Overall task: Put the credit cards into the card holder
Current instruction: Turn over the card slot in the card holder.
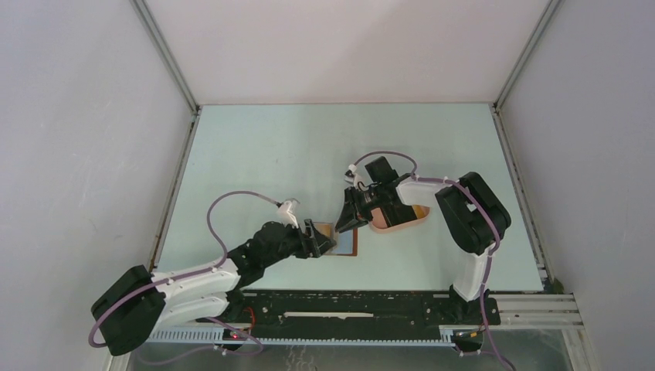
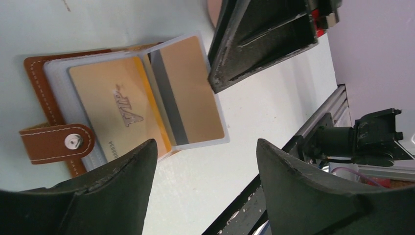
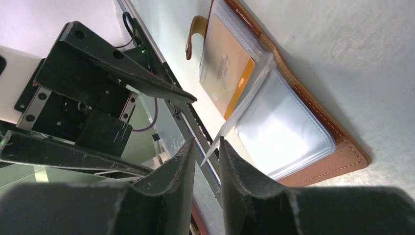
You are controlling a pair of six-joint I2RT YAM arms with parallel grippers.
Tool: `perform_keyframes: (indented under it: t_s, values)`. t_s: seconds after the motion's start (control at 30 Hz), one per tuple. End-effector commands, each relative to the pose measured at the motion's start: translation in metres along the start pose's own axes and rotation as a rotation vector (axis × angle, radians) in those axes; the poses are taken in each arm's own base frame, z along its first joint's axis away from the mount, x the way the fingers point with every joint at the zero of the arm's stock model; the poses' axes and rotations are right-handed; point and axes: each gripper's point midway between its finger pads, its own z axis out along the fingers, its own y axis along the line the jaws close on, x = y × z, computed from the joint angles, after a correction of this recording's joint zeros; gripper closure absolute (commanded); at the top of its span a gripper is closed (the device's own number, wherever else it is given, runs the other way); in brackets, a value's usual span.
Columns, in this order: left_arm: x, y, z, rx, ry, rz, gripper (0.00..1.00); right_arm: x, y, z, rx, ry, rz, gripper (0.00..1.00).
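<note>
Pale green table [image 1: 309, 154], matte top. White walls [image 1: 347, 46] close it in on three sides. Black rail [image 1: 347, 305] runs along the near edge. Pink oval tray [image 1: 392, 227] lies right of centre, partly hidden; contents possibly tan, unclear.

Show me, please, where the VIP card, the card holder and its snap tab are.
VIP card [image 2: 117, 105]: left wrist view, on its gold face.
card holder [image 2: 36, 76]: left wrist view, on its brown leather edge.
snap tab [image 2: 46, 144]: left wrist view, on the leather beside the metal stud.

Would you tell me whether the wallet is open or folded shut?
Open: the wallet lies spread, its clear pockets showing and its snap tab undone.
</note>
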Motion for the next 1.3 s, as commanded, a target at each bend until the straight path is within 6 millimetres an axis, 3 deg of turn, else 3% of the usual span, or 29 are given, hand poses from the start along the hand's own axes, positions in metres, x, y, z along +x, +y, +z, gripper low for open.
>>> perform_keyframes:
  t_s: [0.0, 0.6, 0.83, 1.27]
  values:
    - [-0.023, -0.033, 0.002, 0.086, -0.051, 0.014, 0.21, -0.004, 0.005, 0.002, -0.03, 0.009, 0.01, 0.68]
    - [-0.02, -0.032, 0.013, 0.009, -0.004, 0.052, 0.27, -0.003, 0.012, 0.014, -0.074, 0.04, 0.045, 0.68]
    - [-0.021, -0.018, 0.016, -0.095, 0.0, 0.093, 0.28, -0.003, 0.015, 0.02, -0.089, 0.058, 0.051, 0.64]
    - [-0.019, -0.005, 0.018, -0.163, 0.003, 0.115, 0.44, -0.003, 0.021, 0.024, -0.11, 0.076, 0.041, 0.58]
